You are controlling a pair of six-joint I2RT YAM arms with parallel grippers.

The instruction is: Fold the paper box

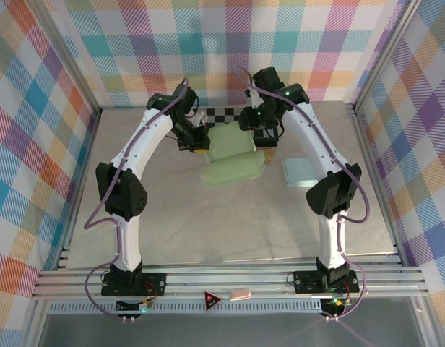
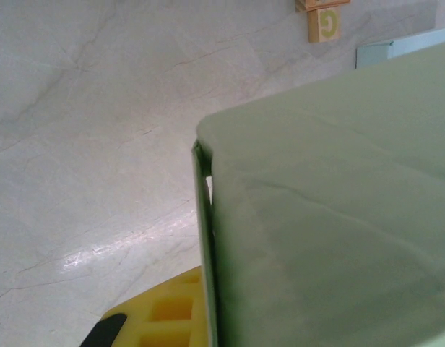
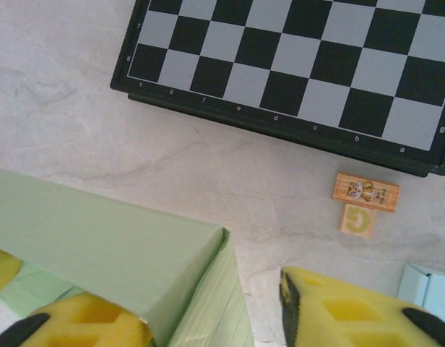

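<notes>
The pale green paper box (image 1: 233,157) is held half-formed in the air above the table, a raised panel at its back and a flatter part in front. My left gripper (image 1: 196,142) is at the box's left edge, shut on a thin upright wall (image 2: 205,238); one yellow finger (image 2: 165,311) presses against that wall and the other is hidden behind the green panel (image 2: 331,217). My right gripper (image 1: 266,141) hovers at the box's back right corner (image 3: 224,235). It is open: its left finger (image 3: 78,322) is by the panel and its right finger (image 3: 345,311) stands apart over bare table.
A chessboard (image 3: 295,65) lies at the back, just beyond the box. Two small wooden blocks (image 3: 365,191) sit side by side near its front edge. A light blue box (image 1: 302,172) rests to the right of the green one. Patterned walls close in three sides.
</notes>
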